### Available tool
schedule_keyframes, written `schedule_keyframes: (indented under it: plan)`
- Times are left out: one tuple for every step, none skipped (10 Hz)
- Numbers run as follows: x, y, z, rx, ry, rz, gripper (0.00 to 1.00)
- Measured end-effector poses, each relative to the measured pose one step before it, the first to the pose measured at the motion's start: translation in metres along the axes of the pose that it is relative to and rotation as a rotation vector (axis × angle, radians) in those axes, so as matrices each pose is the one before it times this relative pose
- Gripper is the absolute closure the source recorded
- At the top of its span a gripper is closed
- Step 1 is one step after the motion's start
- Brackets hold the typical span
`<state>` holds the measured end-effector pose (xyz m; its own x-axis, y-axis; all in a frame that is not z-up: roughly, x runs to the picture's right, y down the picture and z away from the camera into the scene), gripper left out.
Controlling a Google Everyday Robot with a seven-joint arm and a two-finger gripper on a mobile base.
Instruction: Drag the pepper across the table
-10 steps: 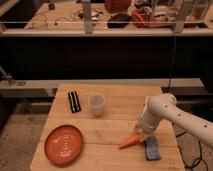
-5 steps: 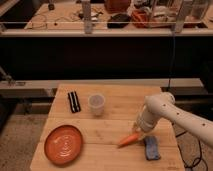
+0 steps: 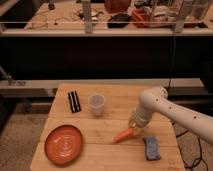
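**A:** Where is the pepper?

**B:** The pepper (image 3: pixel 124 135) is held by the end effector over the wooden tabletop (image 3: pixel 107 126), in the right half and closer to the near edge than the far one. It is orange, long and tapered. It is held at a slant, with its narrow tip pointing left toward the near edge and its thicker end up and to the right.

**A:** And the end effector?

**B:** The end effector (image 3: pixel 135 127) is down low at the pepper's thicker end and seems to meet it there. The white arm (image 3: pixel 165 102) comes in from the right edge, rises to a rounded joint, then drops toward the tabletop.

**A:** Is the end effector spread or pinching the pepper?

**B:** It is pinching the pepper. Its tip blends into the end of the pepper.

**A:** What sits on the tabletop?

**B:** 1 blue sponge (image 3: pixel 151 148) lies just right of the pepper, near the front right corner and apart from it. 1 orange plate (image 3: pixel 64 145) rests at the front left, well apart from the pepper. 1 pale cup (image 3: pixel 97 105) stands upright near the middle, farther back. Left of the cup, 2 black bars (image 3: pixel 74 101) lie side by side, running front to back.
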<state>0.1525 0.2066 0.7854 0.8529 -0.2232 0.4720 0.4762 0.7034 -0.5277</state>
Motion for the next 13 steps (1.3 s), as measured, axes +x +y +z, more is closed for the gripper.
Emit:
schedule_keyframes:
  plan:
    - [-0.0005,-0.00363,0.00291,-0.00486,0.00484,-0.00108,1.0]
    - [0.00031,-0.00347,0.00286,-0.00441,0.00647,0.0005,1.0]
    - [-0.00031,-0.00414,0.00224,-0.00424,0.01078,-0.00176,1.0]
    - [-0.00067,-0.00606,0.00241,-0.00405,0.01244,-0.00298,1.0]
    - [0.00084,-0.00391,0.00122,0.00054,0.00767,0.00059,1.0]
    - [0.00158,-0.003,0.00133,-0.00147,0.00741,0.00242,1.0]
    - [0.00278,-0.00544,0.00299,-0.00517,0.01267,0.00441,1.0]
    - [0.00101,-0.00279,0.00167,-0.00582,0.00602,0.00129,1.0]
    - [0.00096,-0.00384,0.0023,-0.00676,0.00623,0.00141,1.0]
    - [0.0026,-0.00481,0.00296,-0.00683,0.00697,0.0063,1.0]
    - [0.00286,-0.00345,0.00219,-0.00497,0.00353,0.00785,1.0]
    - [0.00314,-0.00403,0.00069,-0.00247,0.00269,0.00905,1.0]
    - [0.00298,-0.00334,0.00119,-0.00232,0.00078,0.00864,1.0]
